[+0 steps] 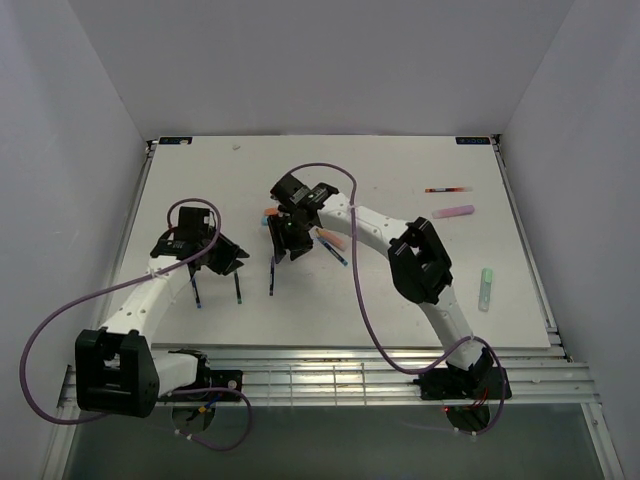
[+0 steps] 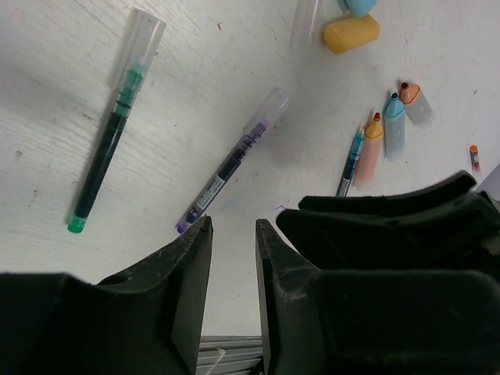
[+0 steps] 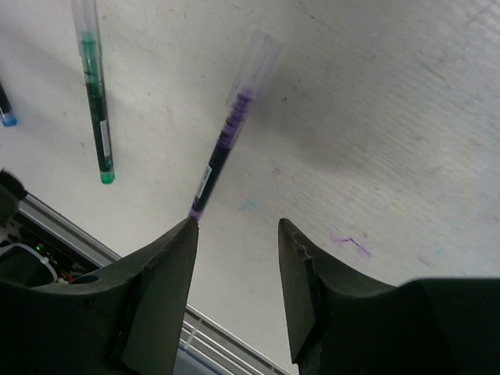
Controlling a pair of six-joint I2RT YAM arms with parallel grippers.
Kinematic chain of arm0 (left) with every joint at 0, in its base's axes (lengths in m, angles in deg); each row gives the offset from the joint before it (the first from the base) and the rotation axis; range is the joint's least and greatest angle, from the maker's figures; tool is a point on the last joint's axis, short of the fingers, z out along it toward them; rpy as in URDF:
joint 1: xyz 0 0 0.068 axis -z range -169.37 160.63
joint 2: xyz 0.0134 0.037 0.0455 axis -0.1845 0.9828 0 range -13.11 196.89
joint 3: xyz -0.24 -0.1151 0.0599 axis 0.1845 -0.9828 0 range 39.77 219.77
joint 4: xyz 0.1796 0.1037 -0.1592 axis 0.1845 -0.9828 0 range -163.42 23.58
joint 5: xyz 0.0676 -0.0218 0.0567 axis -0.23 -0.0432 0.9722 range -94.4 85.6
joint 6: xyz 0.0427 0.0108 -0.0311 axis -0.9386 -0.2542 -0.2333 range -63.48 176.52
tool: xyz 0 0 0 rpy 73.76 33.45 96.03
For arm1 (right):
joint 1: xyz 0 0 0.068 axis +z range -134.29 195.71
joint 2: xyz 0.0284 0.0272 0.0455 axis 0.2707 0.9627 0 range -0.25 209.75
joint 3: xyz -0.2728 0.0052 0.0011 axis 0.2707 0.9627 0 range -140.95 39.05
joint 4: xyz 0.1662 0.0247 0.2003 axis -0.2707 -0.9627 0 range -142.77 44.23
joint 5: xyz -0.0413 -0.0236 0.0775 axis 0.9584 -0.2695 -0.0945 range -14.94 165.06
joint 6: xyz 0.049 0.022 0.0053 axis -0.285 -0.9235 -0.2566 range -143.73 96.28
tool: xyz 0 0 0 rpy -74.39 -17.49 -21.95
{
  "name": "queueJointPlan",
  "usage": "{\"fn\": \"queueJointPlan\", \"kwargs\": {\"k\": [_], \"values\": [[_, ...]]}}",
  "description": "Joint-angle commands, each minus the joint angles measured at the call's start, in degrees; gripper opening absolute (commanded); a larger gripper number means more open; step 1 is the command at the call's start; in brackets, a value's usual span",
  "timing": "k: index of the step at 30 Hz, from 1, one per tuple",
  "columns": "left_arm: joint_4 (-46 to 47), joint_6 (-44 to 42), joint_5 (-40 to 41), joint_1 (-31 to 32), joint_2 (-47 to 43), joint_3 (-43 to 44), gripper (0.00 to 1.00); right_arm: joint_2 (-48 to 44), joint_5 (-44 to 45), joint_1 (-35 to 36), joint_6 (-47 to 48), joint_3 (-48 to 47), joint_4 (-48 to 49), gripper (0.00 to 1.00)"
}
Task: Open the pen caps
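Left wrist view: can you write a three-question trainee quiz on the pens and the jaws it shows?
1. True or false: the jaws of the left gripper are closed on the purple pen.
2. Which ink colour has the pen lying left of the purple pen? A green, B red, C black.
3. Fill in: the stubby yellow cap lies near the ___ edge of this view.

Key: 1 false, the jaws are empty. 2 A, the green pen. 3 top.

3 pens (image 1: 238, 288) side by side, table (image 1: 400, 160) front-L, 2 highlighters (image 1: 486, 288) R
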Motion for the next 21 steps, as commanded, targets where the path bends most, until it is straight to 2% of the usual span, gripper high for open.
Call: {"fn": "queueJointPlan", "kwargs": {"k": [1, 7, 13, 21], "values": [[-2.43, 0.43, 1.83, -0.44, -4.51, -0.67, 0.40, 3.74, 0.22, 2.42, -7.47, -3.36, -0.38, 0.52], [-7.08, -0.19, 4.82, -0.44, -11.37, -3.48, 0.40, 5.41, 2.42, 4.36, -11.16, -3.01, -0.12, 0.52], [-8.32, 0.08, 4.21, -0.44, -16.64, -7.08, 0.40, 6.47, 3.03, 5.07, -12.83, -2.39, -0.20, 0.52], [-11.57, -1.50, 5.96, -0.44, -18.49, -4.72, 0.40, 11.47, 7.42, 6.64, -13.45, -8.27, -6.70, 0.49]]}}
